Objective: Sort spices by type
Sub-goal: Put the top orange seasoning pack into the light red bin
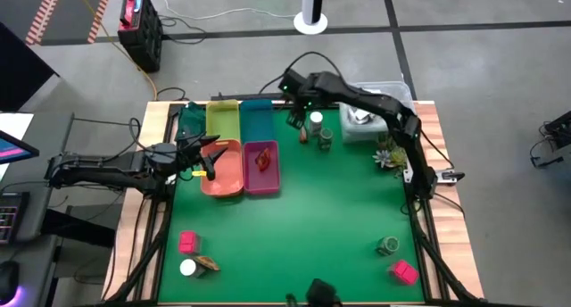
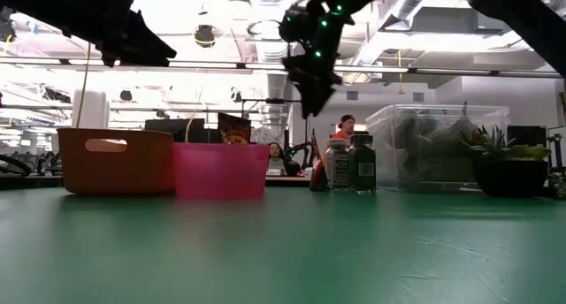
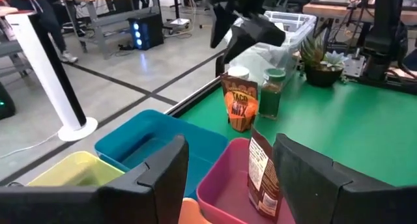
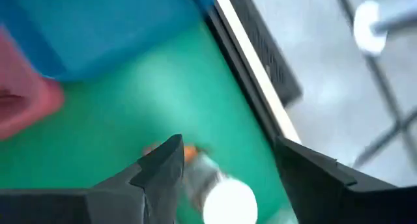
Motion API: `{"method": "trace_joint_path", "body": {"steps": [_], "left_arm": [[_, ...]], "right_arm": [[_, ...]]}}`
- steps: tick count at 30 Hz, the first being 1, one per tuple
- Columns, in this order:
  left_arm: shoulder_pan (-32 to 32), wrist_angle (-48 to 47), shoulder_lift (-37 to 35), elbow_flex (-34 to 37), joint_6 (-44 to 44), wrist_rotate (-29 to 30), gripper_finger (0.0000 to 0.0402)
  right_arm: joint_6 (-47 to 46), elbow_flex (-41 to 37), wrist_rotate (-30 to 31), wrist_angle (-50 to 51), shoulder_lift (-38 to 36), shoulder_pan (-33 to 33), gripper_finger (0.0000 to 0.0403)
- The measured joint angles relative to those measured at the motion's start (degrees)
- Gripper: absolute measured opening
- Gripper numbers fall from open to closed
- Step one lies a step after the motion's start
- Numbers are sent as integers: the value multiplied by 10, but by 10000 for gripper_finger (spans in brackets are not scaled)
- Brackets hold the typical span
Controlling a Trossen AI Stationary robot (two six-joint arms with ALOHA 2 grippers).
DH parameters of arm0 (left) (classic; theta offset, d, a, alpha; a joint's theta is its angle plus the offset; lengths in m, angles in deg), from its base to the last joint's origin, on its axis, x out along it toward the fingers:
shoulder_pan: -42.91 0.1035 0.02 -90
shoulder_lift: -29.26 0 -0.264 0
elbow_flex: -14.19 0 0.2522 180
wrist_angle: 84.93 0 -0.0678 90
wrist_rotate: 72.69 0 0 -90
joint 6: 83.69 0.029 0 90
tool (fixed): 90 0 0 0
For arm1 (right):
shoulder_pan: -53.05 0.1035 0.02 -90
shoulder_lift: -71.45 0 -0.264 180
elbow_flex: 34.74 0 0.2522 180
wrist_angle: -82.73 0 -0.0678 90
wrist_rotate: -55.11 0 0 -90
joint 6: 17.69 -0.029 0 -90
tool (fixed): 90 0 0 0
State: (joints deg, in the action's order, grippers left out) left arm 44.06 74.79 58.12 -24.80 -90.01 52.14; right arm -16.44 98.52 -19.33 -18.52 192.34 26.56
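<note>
My right gripper [image 1: 295, 118] hangs open above a group of spices at the far middle of the table. The group is a white-capped jar [image 4: 225, 199], a dark green jar [image 1: 326, 138] and an orange-brown packet [image 3: 240, 105], all upright. My left gripper [image 1: 202, 161] is open over the orange tray [image 1: 225, 171], holding nothing. A reddish packet [image 3: 262, 175] stands in the pink tray [image 1: 262, 180]. A pink block [image 1: 187, 243], a white-capped jar [image 1: 187, 268] and a brown piece [image 1: 207, 264] lie near left. A green jar [image 1: 387, 245] and a pink block [image 1: 403, 271] lie near right.
Green, yellow [image 1: 222, 120] and blue [image 1: 257, 120] trays stand in a row at the far left, behind the orange and pink ones. A clear plastic tub [image 1: 373, 120] and a small spiky plant [image 1: 388, 153] sit at the far right. The green mat's middle is open.
</note>
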Motion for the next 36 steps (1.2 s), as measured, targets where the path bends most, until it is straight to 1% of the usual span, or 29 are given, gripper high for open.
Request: {"method": "trace_joint_path", "body": {"steps": [3,8,13,17,22,24,30,36], "left_arm": [[0,2,0,0,-4,0,212],[0,2,0,0,-4,0,212],[0,-1,0,0,-6,0,212],[0,-1,0,0,-6,0,212],[0,-2,0,0,-10,0,212],[0,-2,0,0,-10,0,212],[0,-2,0,0,-10,0,212],[0,-2,0,0,-10,0,212]], "right_arm": [[-31,0,-7,24,3,-14,265],[-39,0,-13,21,3,-10,265],[-51,-1,-57,22,13,-9,265],[-60,-16,-61,32,30,-10,265],[-61,-35,-62,10,31,-10,263],[-60,-35,-62,9,31,-10,256],[-54,-35,-62,8,31,-9,212],[-44,-35,-63,12,30,-6,176]]}}
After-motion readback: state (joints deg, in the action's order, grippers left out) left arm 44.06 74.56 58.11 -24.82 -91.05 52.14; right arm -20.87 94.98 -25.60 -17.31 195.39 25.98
